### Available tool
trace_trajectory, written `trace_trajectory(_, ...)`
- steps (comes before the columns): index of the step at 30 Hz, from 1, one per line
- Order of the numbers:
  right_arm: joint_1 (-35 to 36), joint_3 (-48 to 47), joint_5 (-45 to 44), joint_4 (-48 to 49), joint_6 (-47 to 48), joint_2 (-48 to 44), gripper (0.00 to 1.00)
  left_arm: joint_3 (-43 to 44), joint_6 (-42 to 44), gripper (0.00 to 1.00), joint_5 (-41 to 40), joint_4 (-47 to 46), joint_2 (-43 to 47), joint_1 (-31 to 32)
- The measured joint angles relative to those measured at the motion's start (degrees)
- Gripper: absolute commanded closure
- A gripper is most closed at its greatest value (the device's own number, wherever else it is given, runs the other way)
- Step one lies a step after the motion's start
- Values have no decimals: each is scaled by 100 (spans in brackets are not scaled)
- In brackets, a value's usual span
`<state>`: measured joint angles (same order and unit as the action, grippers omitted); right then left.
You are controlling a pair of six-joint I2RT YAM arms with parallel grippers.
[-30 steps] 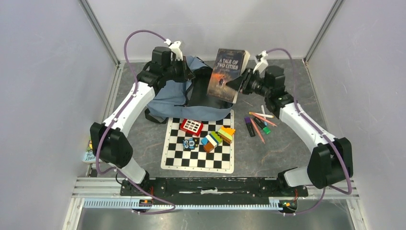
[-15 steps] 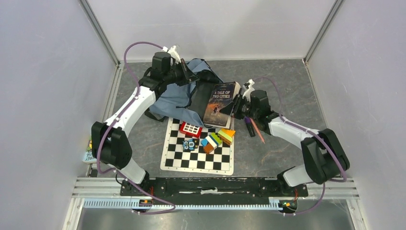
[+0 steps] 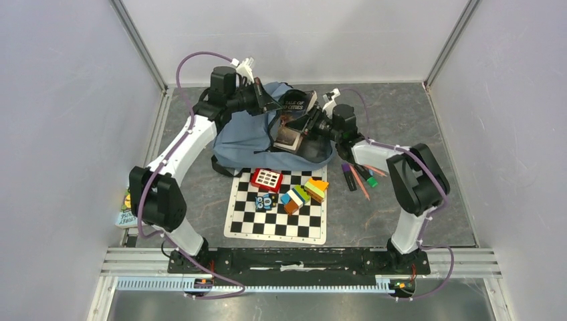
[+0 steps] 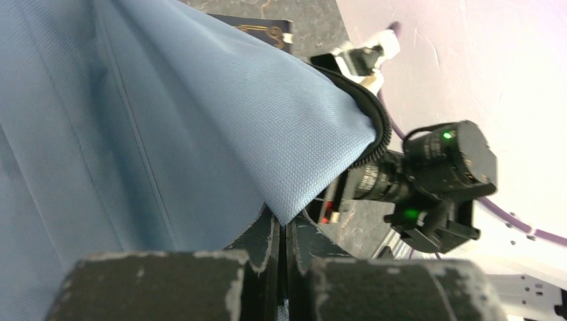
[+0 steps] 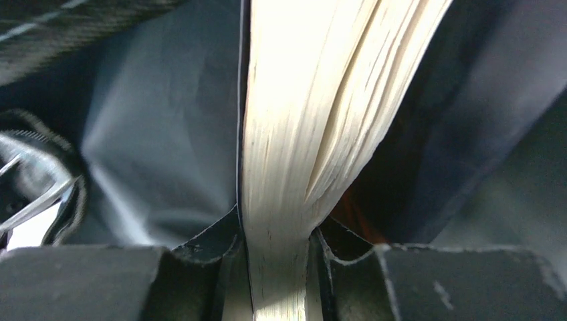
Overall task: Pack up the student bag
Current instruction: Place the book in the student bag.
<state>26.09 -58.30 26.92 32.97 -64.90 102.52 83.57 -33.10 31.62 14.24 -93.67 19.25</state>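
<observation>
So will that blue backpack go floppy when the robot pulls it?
Probably floppy: the backpack folds and drapes where the left end effector pinches its edge. It would likely sag shut if released. The paperback clamped in the right end effector fans its pages, so it may bend too.

The overhead view is bright and evenly lit by soft, diffuse light from above. The pale walls (image 3: 301, 33) carry a faint lilac cast, and the dark surface (image 3: 354, 214) shows only weak, short shadows under the arms. The open mouth of the student bag (image 3: 244, 137) falls into deep shadow. In the left wrist view the bag's weave is crisp, the left claw (image 4: 284, 241) at the bottom edge is soft and out of focus, and the wall at right is washed out almost white. In the right wrist view the book (image 5: 301, 134) pages glare cream-white, the lining around them is dim, and the right claw (image 5: 277, 231) is blurred.
</observation>
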Motion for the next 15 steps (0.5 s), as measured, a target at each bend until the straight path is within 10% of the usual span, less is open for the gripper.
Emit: trace_trajectory(15, 468, -2037, 282, -321, 332, 2304, 100, 584, 238, 98, 855, 7, -688, -144)
